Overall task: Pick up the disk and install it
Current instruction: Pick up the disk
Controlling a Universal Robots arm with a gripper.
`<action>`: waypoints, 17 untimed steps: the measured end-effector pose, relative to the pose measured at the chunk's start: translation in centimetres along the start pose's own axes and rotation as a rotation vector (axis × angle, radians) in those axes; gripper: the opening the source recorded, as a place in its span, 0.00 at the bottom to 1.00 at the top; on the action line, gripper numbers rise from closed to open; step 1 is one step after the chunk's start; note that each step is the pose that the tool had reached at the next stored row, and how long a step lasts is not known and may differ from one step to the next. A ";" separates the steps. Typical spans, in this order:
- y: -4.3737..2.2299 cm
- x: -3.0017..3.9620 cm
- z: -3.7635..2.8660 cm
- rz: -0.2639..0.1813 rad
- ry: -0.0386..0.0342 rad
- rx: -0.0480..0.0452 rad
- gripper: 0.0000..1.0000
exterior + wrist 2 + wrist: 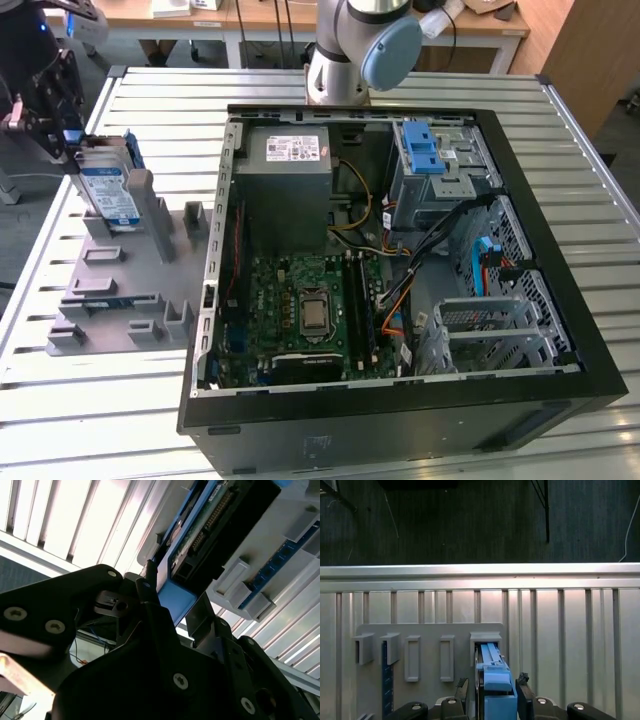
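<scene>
One wide table of metal slats is carrying everything you are looking at. On it, toward the exterior view's right, a black computer case is lying on its side with the cover off, so you are looking straight into it. The arm is standing on the table just behind the case.

Inside the case, a grey power supply box with a white sticker is sitting in the far corner. The green motherboard is lying below it, nearer to the camera. A light-blue latch bracket is sitting on the metal cage at the far side, toward the exterior view's right.

Beside the case, on the exterior view's left, a grey fixture plate with several raised slots is lying flat on the slats. You are seeing it also from above in the first wrist view.

The disk is standing on its edge in a slot at the far end of this plate, well apart from the case. Its label is facing the exterior camera. In both wrist views you are seeing it edge-on and from above, with its blue frame toward the camera.

The gripper is sitting at the end of the disk which is away from the case. Its two fingers are on either side of the blue frame, but they are not yet clamping the disk between them.
</scene>
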State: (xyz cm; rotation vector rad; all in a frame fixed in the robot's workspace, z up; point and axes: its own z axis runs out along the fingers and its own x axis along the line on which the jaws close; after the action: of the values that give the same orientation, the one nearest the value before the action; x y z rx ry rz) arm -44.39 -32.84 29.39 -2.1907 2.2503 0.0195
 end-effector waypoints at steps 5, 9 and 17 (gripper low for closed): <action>0.00 0.00 0.24 0.000 0.0000 -0.0001 0.49; 0.00 0.01 0.39 0.000 0.0001 -0.0003 0.49; -0.01 0.01 0.52 0.000 0.0000 -0.0002 0.41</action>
State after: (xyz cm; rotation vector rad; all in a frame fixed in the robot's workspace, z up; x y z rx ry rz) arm -44.39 -32.84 28.86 -2.1909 2.2504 0.0197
